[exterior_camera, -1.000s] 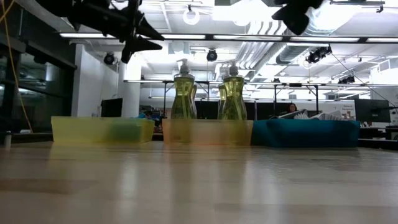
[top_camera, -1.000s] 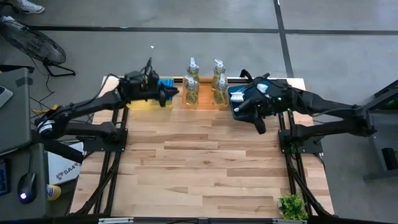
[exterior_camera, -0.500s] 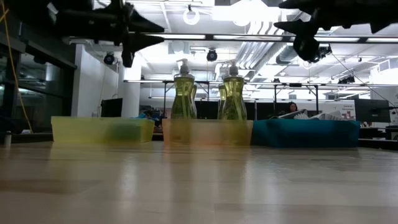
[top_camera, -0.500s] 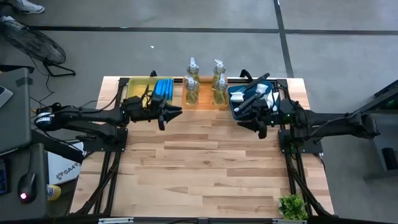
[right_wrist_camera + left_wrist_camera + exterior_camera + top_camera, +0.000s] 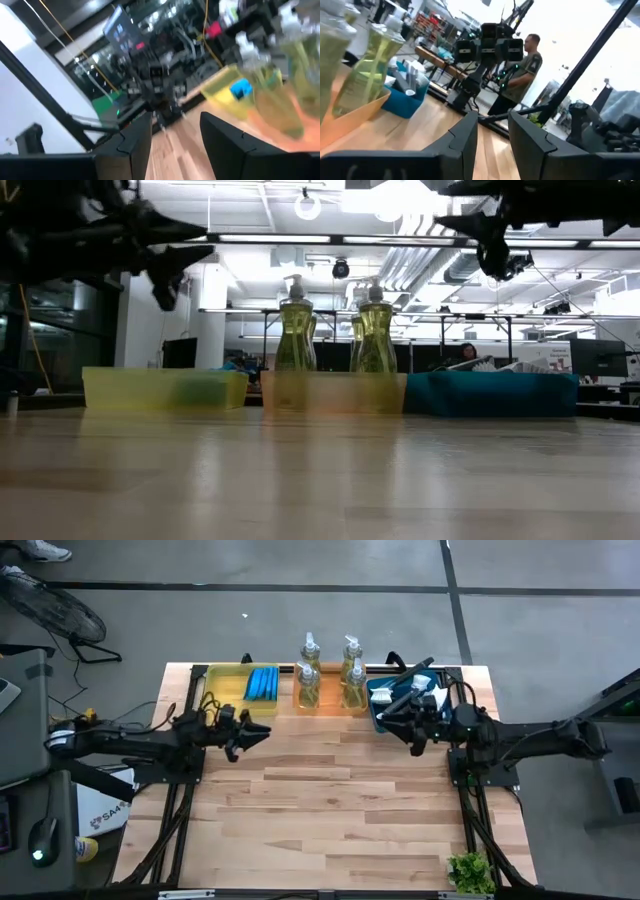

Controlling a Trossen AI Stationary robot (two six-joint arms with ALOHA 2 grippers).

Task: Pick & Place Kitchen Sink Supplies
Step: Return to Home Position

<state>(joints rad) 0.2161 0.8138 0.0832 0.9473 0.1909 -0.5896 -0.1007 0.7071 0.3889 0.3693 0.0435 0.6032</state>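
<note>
- The left gripper [image 5: 256,732] has been drawn back from over the yellow tray [image 5: 218,674] to the bare table; its jaws are held apart and empty.
- The right gripper [image 5: 408,733], likewise parted and empty, has been eased to the blue tray's [image 5: 376,698] near edge.
- The blue sponges [image 5: 263,683] are left lying in the yellow tray, so sorting is judged finished.

Floor [image 5: 560,630]: grey concrete, crossed by dark seam lines [image 5: 300,586].
Table [image 5: 320,810]: pale wooden planks, lit evenly from above.
Ceiling: white, with long strip lights [image 5: 300,238] and exposed ducts [image 5: 425,260].
Pillar [image 5: 135,320]: white, standing far back in the low view.
Desk [image 5: 22,730]: grey, beside the table, with a computer mouse [image 5: 40,858] near it.
Room beyond: a person [image 5: 522,70] stands among cluttered workstations.
</note>
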